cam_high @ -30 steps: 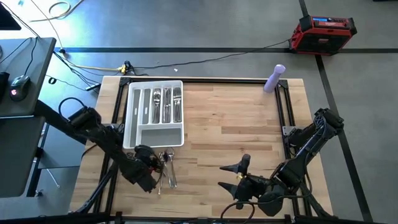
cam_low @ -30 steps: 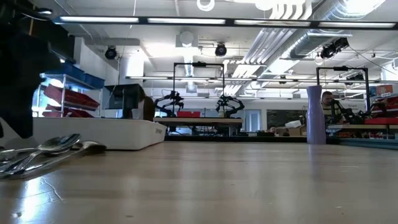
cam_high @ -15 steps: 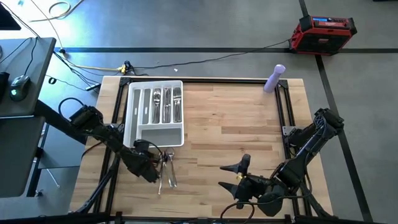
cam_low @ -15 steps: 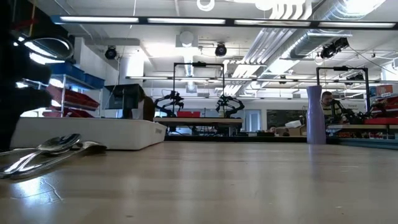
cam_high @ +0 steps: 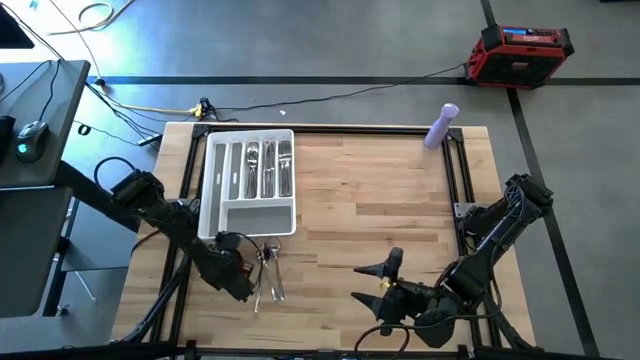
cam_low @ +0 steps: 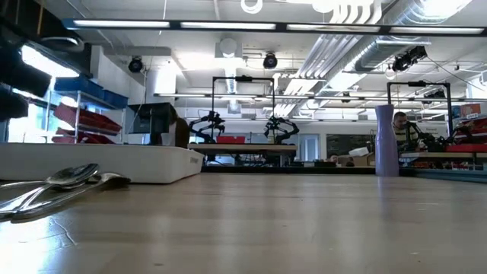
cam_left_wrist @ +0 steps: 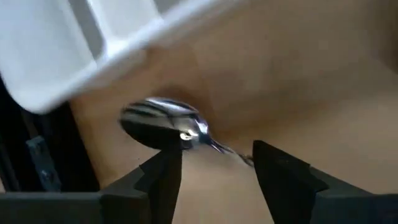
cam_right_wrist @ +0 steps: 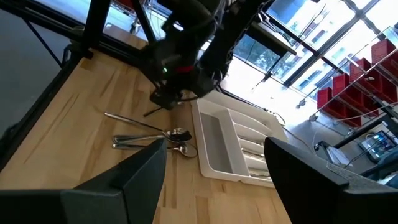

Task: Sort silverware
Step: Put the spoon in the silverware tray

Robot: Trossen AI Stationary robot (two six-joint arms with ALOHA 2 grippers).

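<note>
The left claw hangs low at the near left part of the counter, just beside the loose silverware, which lies on the wood right of it and just in front of the near edge of the tray. In the left wrist view its fingers stand apart with a gap between them, and a spoon lies just beyond the tips, its bowl towards the tray's corner; whether the fingers touch the spoon cannot be told. The right claw waits at the near right edge of the counter, its fingers spread wide.

The loose silverware is a small bundle of shiny silver pieces: spoons with bowls near the tray and long thin handles running towards the near edge, partly crossing one another. From the low view the pile lies flat on the wood, bowls up. More silverware lies sorted in the tray's narrow slots, while the wide near slot looks bare white.

Compared with one second ago, the left claw has moved slightly to the left; the pile and the right arm have not shifted.

Farther back, a lilac bottle stands at the far right edge of the counter.
</note>
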